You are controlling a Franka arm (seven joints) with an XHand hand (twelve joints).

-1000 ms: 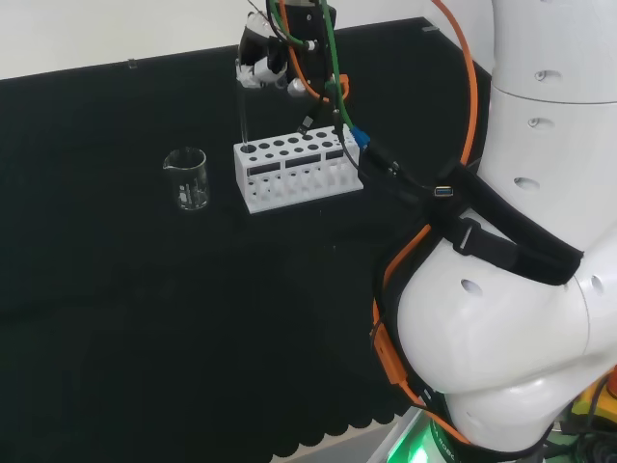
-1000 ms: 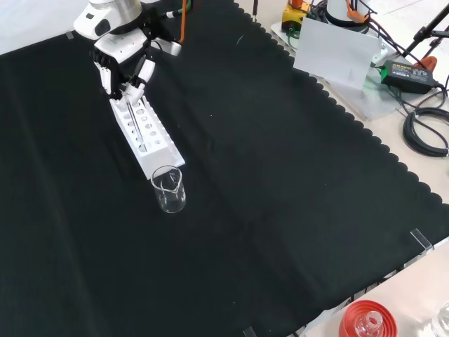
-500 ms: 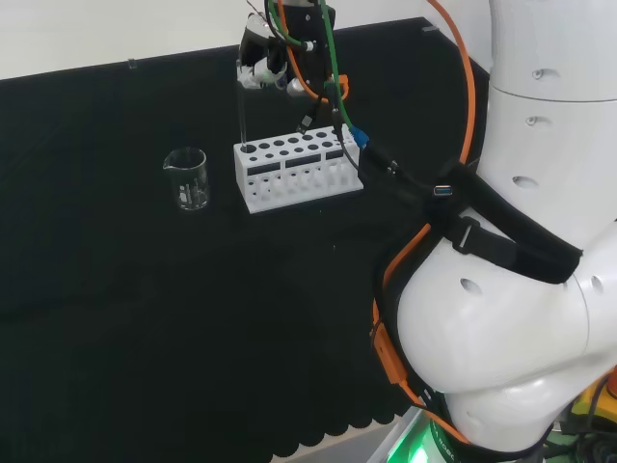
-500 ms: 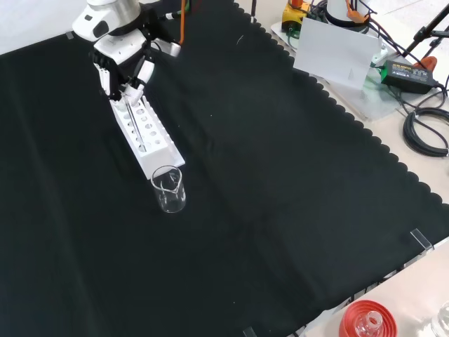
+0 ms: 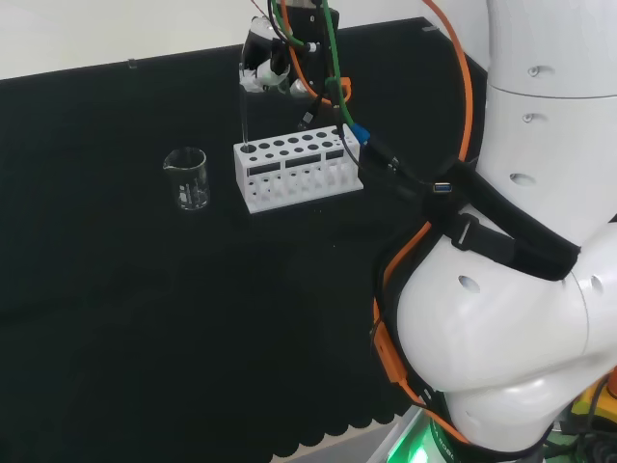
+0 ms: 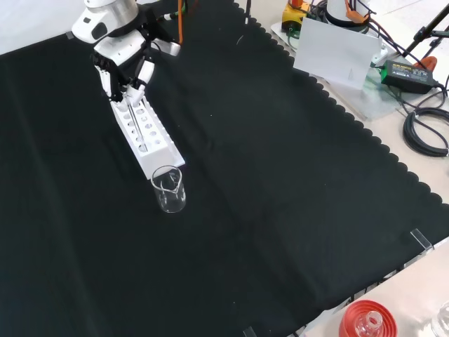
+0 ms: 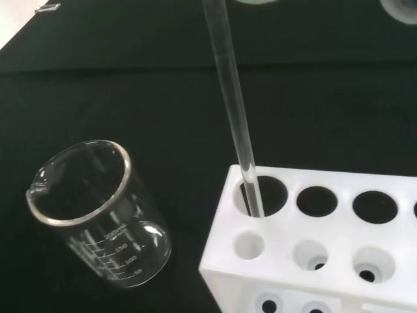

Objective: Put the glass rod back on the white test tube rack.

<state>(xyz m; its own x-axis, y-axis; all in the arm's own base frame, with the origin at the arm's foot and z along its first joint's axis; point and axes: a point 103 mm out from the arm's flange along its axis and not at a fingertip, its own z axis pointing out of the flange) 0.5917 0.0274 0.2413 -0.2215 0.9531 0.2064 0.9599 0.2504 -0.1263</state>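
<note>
Glass rod (image 7: 234, 111) stood with its lower end in the end hole of the white rack (image 7: 313, 248) beside the beaker (image 7: 98, 215), our hand (image 5: 262, 69) pinching its top, so we judged it best lowered straight before releasing.

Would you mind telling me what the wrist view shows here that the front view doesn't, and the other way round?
Wrist view alone: the glass rod enters a corner hole of the white test tube rack, the hole nearest the beaker; printed marks show on the beaker's wall.

Front view alone: the hand above the rack's far end with fingers curled round the rod's top, the scalloped edge of the black cloth, and a red ribbed stand beyond it.

Both: rod, rack and beaker, with the beaker upright beside the rack's end.
</note>
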